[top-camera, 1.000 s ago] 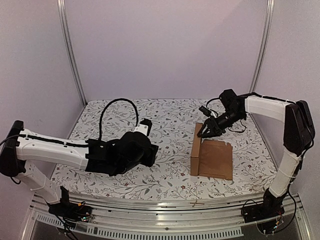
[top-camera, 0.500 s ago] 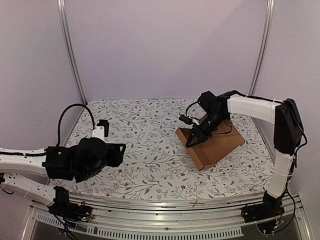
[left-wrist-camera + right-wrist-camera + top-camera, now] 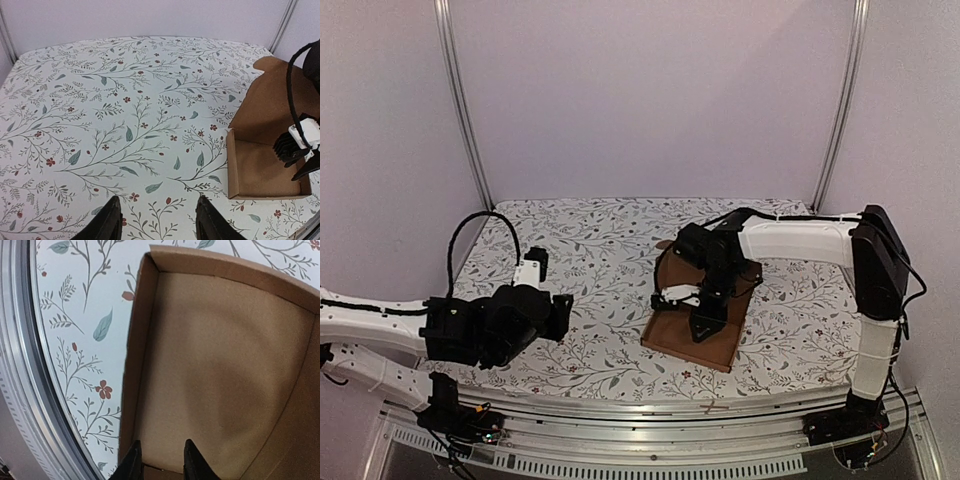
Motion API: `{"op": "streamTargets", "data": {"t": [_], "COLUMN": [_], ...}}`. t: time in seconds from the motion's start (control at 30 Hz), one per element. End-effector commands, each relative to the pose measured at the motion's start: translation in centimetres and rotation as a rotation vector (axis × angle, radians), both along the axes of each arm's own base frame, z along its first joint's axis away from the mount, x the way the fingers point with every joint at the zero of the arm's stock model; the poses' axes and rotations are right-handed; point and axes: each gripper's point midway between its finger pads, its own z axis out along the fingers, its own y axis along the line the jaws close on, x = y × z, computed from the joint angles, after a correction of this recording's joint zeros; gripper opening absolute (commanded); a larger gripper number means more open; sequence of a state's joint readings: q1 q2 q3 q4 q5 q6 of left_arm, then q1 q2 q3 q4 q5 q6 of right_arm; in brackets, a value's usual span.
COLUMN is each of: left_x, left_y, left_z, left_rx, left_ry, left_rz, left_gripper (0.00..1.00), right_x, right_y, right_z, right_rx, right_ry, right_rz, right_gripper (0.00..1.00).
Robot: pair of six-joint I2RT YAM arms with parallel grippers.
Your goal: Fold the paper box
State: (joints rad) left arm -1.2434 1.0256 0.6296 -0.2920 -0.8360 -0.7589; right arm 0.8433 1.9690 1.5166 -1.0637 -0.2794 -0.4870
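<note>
Over a flowered tablecloth (image 3: 590,240) we see the right gripper (image 3: 161,462) dipped into the paper box (image 3: 225,375), its fingers a narrow gap apart above the brown floor beside one low wall; whether they pinch anything we cannot tell. The box lies open-topped, right of centre. The left gripper (image 3: 159,220) hovers wide, holding nothing, well apart to the left.

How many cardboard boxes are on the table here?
1. The cardboard box lies on the table, right of centre, under the right claw; no other shows.
</note>
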Motion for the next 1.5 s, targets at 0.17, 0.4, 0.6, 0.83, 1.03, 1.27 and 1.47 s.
{"op": "streamTargets", "data": {"t": [0.17,0.4,0.6,0.83,1.03,1.27,1.47], "left_x": [3.2,7.8,11.1,12.7,13.1,12.8,13.1], "left_y": [-9.0,-15.7,-16.9,-19.1,-20.5,-21.5,-19.4], "left_z": [0.2,-1.5,-2.8,-4.0,-5.1,-4.8,-3.4], "left_rx": [0.205,0.233,0.240,0.249,0.274,0.256,0.351], "left_ry": [-0.073,0.024,0.077,0.122,0.126,0.133,0.078], "left_rz": [-0.098,-0.261,-0.336,-0.483,-0.530,-0.532,-0.400], "left_gripper": [0.52,0.53,0.57,0.52,0.35,0.08,0.00], "right_x": [-2.6,-2.4,0.9,2.8,2.9,3.8,6.4], "right_y": [-3.9,-8.0,-12.5,-15.0,-15.4,-16.4,-15.6], "right_z": [8.8,16.2,16.4,14.2,13.1,12.0,13.5], "right_rx": [0.168,0.371,0.388,0.345,0.309,0.247,0.282], "right_ry": [-0.193,-0.339,-0.355,-0.345,-0.347,-0.381,-0.421], "right_rz": [0.107,-0.095,-0.366,-0.600,-0.602,-0.647,-0.691], "right_gripper": [0.42,0.46,0.56,0.64,0.64,0.64,0.64]}}
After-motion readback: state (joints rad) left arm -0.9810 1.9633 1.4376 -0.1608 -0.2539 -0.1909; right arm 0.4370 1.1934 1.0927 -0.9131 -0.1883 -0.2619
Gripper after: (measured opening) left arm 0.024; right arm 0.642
